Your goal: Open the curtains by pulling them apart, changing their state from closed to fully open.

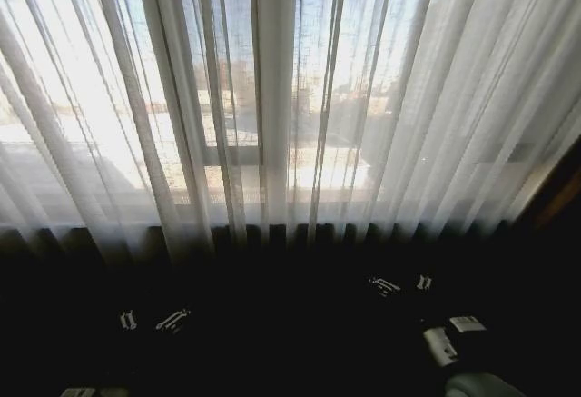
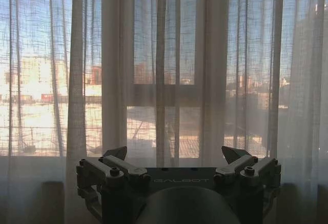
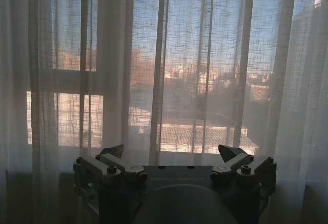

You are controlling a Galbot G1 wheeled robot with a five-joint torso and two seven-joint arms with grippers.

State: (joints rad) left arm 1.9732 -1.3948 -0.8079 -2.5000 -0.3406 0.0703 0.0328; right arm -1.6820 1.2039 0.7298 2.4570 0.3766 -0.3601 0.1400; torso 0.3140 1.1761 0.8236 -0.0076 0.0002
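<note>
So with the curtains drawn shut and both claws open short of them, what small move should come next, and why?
Probably ease both arms forward toward the middle pleats. The curtains hang closed across the window. The left claw and right claw both face the fabric with fingers spread and nothing between them, so neither has cloth to pull yet.

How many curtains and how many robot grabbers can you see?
Curtains: 2, sheer white: left panel, right panel, hanging closed.
Grippers: 2, both open and apart from the fabric: left gripper, right gripper.
Total: 4
</note>
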